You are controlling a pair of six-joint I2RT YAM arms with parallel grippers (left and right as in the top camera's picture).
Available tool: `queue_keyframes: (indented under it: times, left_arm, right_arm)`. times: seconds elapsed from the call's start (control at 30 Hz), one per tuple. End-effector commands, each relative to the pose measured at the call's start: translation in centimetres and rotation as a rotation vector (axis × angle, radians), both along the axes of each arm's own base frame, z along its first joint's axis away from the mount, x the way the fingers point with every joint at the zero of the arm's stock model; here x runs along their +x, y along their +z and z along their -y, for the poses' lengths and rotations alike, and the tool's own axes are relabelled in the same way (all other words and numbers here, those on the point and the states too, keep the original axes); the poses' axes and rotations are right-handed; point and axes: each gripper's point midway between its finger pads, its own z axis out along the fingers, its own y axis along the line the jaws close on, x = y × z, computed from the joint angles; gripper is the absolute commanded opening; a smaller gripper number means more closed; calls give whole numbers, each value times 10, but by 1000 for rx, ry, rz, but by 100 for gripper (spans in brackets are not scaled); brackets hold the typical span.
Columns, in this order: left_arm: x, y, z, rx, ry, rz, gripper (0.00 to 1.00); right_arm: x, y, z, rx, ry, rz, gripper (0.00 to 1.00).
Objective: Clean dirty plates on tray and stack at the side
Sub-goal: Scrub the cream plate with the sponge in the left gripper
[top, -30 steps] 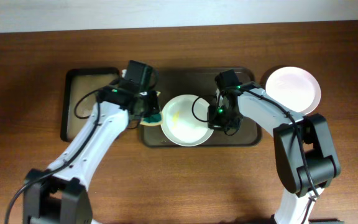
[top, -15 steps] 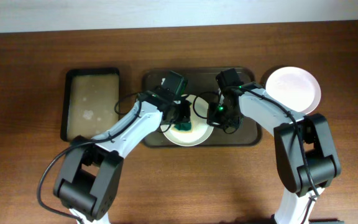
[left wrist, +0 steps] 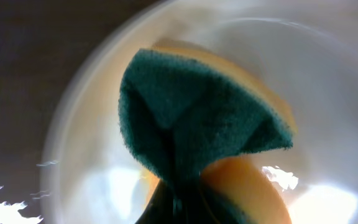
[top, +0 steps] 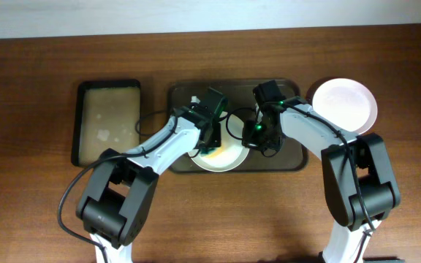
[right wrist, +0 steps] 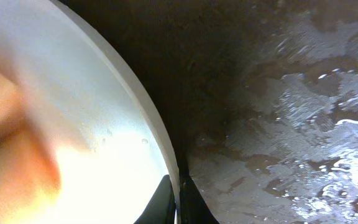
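Note:
A white plate (top: 221,155) sits on the dark tray (top: 287,159). It fills the left wrist view (left wrist: 328,93) and shows in the right wrist view (right wrist: 92,124). My left gripper (top: 212,139) is shut on a green and yellow sponge (left wrist: 197,118), which presses on the plate's inside. My right gripper (top: 255,138) is shut on the plate's right rim (right wrist: 176,198). Another white plate (top: 344,104) lies on the table right of the tray. A third plate is not in view.
A black-rimmed basin with tan interior (top: 107,120) stands left of the tray. The tray floor (right wrist: 303,124) is wet. The wooden table (top: 210,219) extends in front of the tray.
My left gripper has carried the sponge from the tray's left edge onto the plate and moved it slightly across it. The right gripper has held still.

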Motion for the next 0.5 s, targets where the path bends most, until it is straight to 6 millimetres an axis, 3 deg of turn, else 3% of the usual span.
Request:
queue_keyframes:
  times: [0.0,0.1,0.2,0.3,0.37,0.47]
  left_arm:
    - [12,7,-95,396,138,58,0]
    - [25,37,-101,438,160,108,0]
    - [39,69,-84,338,169,163,0]
    - [36,64,-18,-29,76,76,0]
    - [33,62,11,-161,26,39,0]
    - [27,54,36,-212,-26,20,0]
  right_arm:
    - [-12,-22,14,-77,-10,-54,4]
    - [-12,-22,15,-78,-10,-55,4]
    - [-12,-22,15,-78,-10,-55,4]
    - [-12,-22,14,-77,-10,-54,4]
    - [-12,-22,14,-77,-10,-54,4]
    - [-12,-22,15,-78,-10,-55,4]
